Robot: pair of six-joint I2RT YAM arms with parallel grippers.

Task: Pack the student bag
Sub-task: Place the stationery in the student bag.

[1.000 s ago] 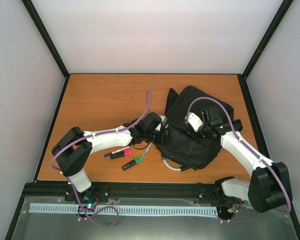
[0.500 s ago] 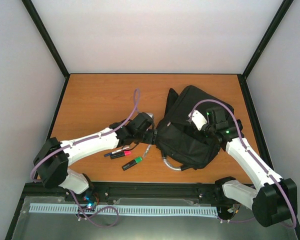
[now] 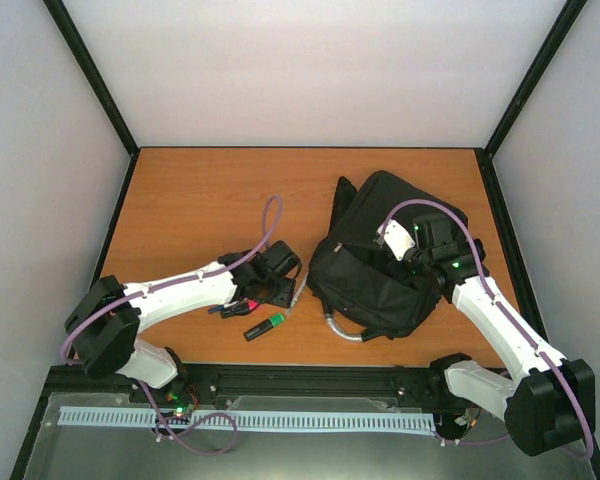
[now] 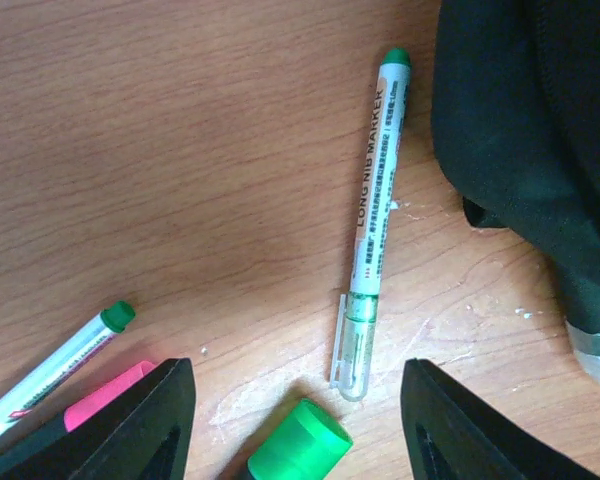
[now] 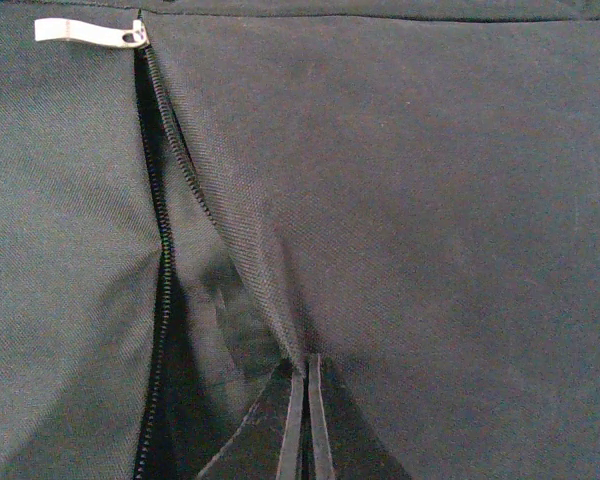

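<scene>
The student bag, a black backpack, lies at the right middle of the table, its edge also in the left wrist view. My right gripper is shut on a fold of its fabric beside an open zip; from above this gripper sits on top of the bag. My left gripper hangs open over loose pens left of the bag, holding nothing. A green highlighter lies between its fingers, and a white marker with a green cap lies just ahead.
A pink highlighter and a white pen with a green tip lie by the left finger. A grey strap end sticks out from the bag's near side. A white pull tab sits at the zip's far end.
My left gripper has drawn back from the bag's left edge, toward the near left, and now hangs over the pens. The right gripper has closed on the bag fabric.
</scene>
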